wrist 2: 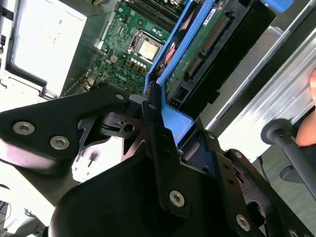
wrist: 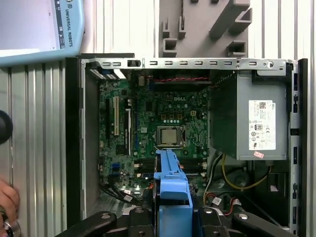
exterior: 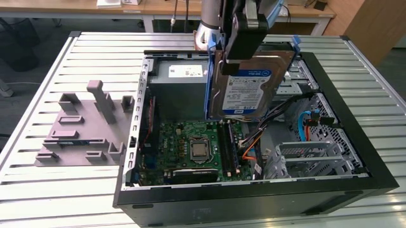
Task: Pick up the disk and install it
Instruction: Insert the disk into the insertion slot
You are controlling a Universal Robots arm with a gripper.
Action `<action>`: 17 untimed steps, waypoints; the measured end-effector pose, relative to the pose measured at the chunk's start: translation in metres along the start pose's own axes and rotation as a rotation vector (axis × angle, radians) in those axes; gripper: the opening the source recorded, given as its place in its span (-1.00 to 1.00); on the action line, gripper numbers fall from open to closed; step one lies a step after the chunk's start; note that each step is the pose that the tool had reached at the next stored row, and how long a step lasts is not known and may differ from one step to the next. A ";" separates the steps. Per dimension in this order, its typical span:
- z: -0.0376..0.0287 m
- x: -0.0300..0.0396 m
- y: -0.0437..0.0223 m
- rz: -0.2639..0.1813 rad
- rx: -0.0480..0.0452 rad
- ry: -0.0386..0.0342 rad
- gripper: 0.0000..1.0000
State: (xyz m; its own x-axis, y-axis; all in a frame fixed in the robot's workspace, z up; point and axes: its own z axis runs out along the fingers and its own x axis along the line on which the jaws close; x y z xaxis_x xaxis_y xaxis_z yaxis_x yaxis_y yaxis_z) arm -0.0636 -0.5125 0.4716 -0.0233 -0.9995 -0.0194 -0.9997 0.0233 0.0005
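The disk point(exterior: 248, 90) hangs upright above the open computer case point(exterior: 254, 194), over the space between the motherboard and the drive cages. It is a silver-grey drive with a white-and-blue label and blue carrier rails along its edges. My gripper point(exterior: 240, 56) is shut on its upper end. In the second wrist view the black fingers point(wrist 2: 154, 123) clamp the blue carrier, and the disk point(wrist 2: 212, 44) shows its green circuit side. In the first wrist view the blue carrier of the disk point(wrist: 172, 180) sticks out from my gripper point(wrist: 173, 217) over the motherboard.
A grey plastic stand point(exterior: 82, 126) with upright posts sits on the slatted table at the exterior view's left. Inside the case are the motherboard point(exterior: 197, 147), the power supply point(exterior: 180, 76), cables and a metal drive cage point(exterior: 307, 156). A person's hand point(wrist: 7, 197) is beside the case.
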 end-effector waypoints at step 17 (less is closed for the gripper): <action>0.0022 0.0136 -0.0213 0.000 0.0000 0.0006 -0.27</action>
State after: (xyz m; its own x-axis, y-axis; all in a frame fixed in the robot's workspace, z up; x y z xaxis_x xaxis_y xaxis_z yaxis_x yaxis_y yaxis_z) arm -0.0426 -0.5265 0.4691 -0.0233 -0.9996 -0.0188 -0.9997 0.0233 0.0005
